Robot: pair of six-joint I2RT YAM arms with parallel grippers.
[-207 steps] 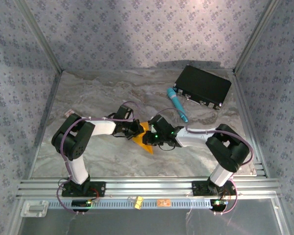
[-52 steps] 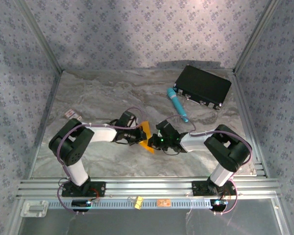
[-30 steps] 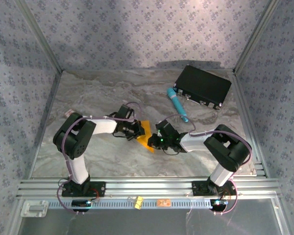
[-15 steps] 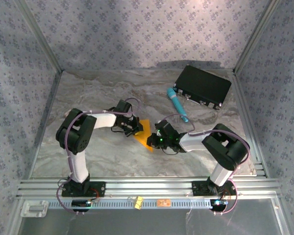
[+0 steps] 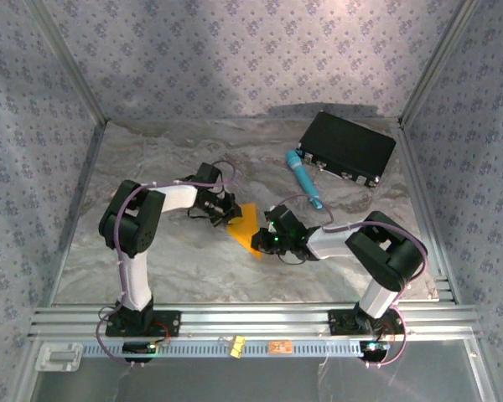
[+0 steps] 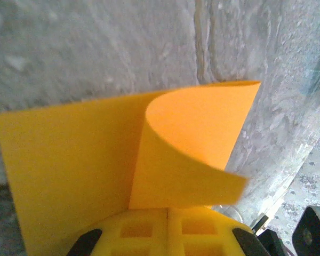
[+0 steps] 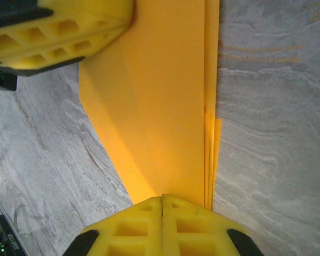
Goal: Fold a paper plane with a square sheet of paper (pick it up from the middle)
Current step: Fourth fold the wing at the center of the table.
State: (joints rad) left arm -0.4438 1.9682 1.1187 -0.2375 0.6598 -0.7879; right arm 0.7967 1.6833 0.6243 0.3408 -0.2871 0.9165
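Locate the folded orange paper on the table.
In the top view, the orange paper sits mid-table between the left tool and the right tool, closer to the arm bases than the teal pen.

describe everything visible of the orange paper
The thin orange-yellow sheet of paper is plain, matte and partly folded into a long wedge, with stacked layer edges along one side. It rests mid-table on the grey marbled table, one flap curling up loosely. The shut left gripper and the shut right gripper each pinch an edge.
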